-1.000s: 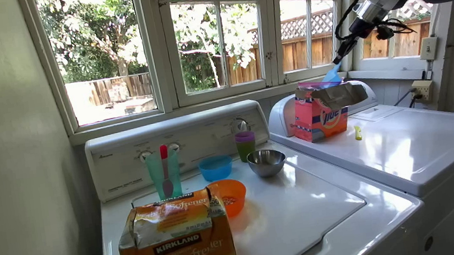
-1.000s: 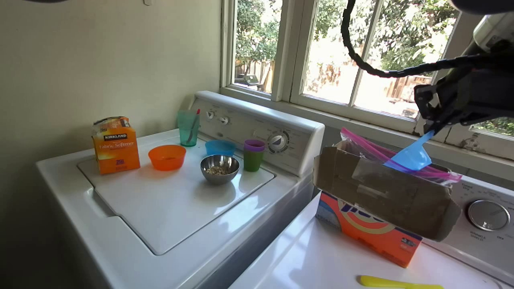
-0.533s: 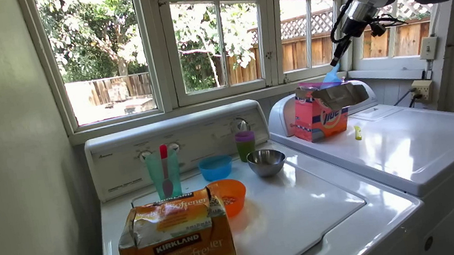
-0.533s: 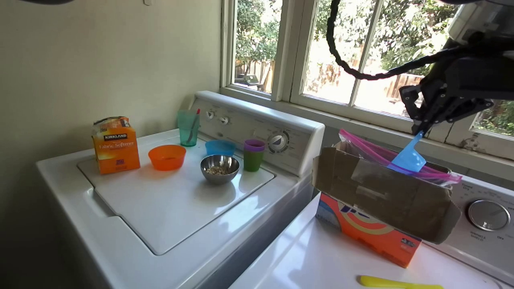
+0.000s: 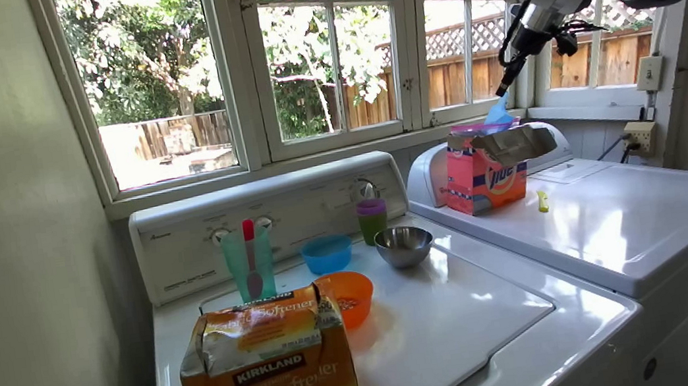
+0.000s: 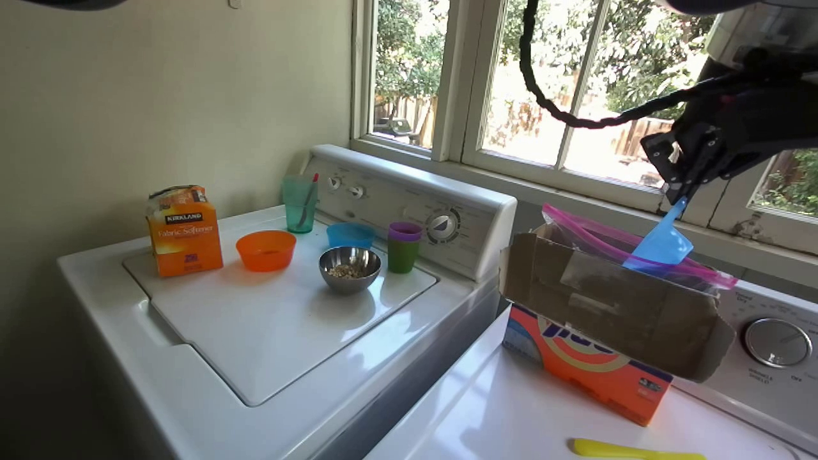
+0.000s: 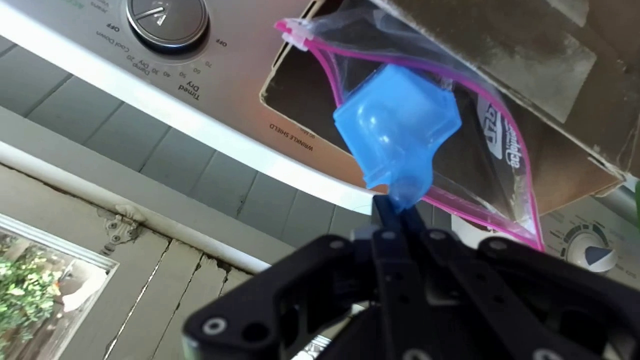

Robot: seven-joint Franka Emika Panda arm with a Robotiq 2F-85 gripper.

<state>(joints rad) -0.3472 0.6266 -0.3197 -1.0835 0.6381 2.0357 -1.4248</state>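
Above the orange box (image 6: 591, 370) on the dryer (image 5: 637, 194), the gripper (image 7: 396, 206) had its jaws clenched on the handle (image 6: 675, 209) of a blue scoop (image 7: 400, 115). The scoop was tilted, its lower tip inside a bag (image 7: 492, 132) (clear plastic, edged in pink) that stood open in the box. A yellow utensil (image 6: 629, 451) lay nearby; on the neighbouring washer (image 6: 287, 338), a steel bowl (image 6: 349, 282) stood beside a green cup (image 6: 402, 257).
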